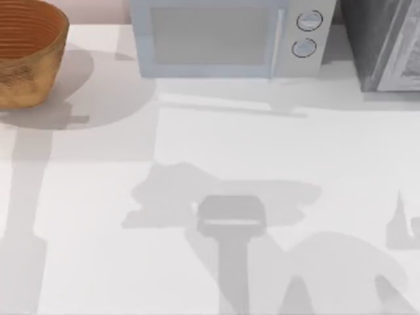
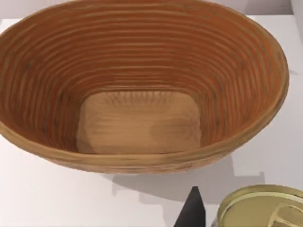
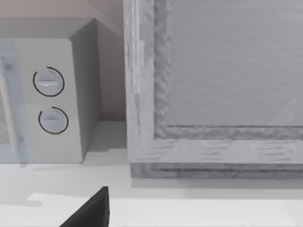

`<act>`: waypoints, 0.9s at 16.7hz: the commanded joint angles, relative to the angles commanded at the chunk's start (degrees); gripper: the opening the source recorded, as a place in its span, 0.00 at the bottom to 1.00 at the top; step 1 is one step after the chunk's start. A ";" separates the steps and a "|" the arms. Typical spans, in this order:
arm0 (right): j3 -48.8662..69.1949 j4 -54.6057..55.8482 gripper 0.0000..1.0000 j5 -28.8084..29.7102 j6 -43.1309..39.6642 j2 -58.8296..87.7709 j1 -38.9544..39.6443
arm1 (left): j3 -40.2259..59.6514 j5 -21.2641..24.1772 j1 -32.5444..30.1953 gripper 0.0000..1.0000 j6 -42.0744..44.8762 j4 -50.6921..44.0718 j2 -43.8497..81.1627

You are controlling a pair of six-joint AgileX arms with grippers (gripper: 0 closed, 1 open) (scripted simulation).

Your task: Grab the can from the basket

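Your left pincer is holding the can just outside the basket.
The short can with its dull yellow-tan round end is sitting beside one dark fingertip, clear of the golden-brown woven basket standing at the counter's far left; I cannot tell whether either pincer is closed.

Woven basket on white table, hollow bare, can outside, near its rim
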 joint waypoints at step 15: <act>0.00 0.00 1.00 0.00 0.00 0.00 0.00 | -62.18 -2.28 -3.69 0.00 -3.12 26.08 -68.93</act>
